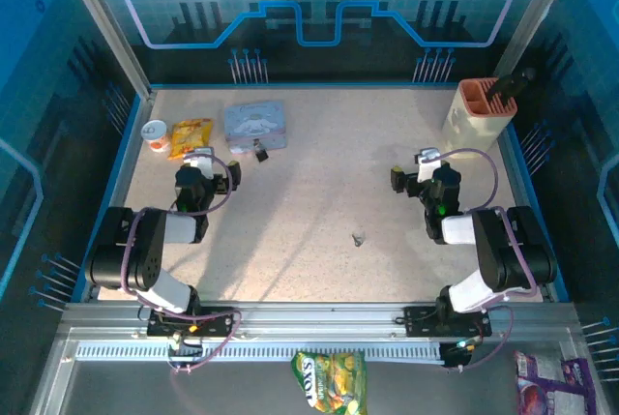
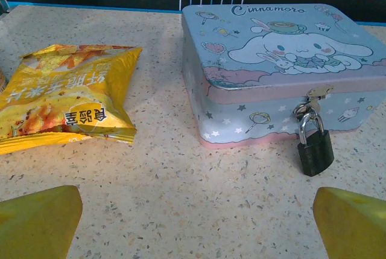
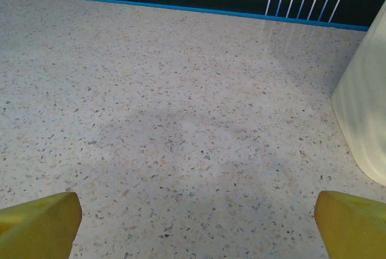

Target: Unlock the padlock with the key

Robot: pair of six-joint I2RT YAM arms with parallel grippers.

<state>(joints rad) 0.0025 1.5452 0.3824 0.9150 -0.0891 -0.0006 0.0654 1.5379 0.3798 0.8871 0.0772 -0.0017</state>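
Note:
The padlock (image 2: 315, 150) is small and dark, and its metal shackle hangs from the hasp of a pastel cartoon tin box (image 2: 277, 72). From above, the padlock (image 1: 259, 154) lies at the tin's (image 1: 255, 125) near edge. The key (image 1: 358, 239), tiny and silvery, lies alone on the table between the arms. My left gripper (image 2: 198, 220) is open over bare table, a short way in front of the tin, with the padlock ahead to its right. Seen from above, the left gripper (image 1: 215, 165) sits just left of the padlock. My right gripper (image 3: 198, 223) (image 1: 414, 168) is open and empty over bare table, beyond and right of the key.
A yellow snack bag (image 2: 66, 99) (image 1: 191, 136) lies left of the tin, with a small cup (image 1: 155, 134) beside it. A cream tool holder (image 1: 481, 110) (image 3: 368, 108) stands at the back right. Another snack bag (image 1: 331, 381) and a purple packet (image 1: 546, 381) lie below the table's near rail.

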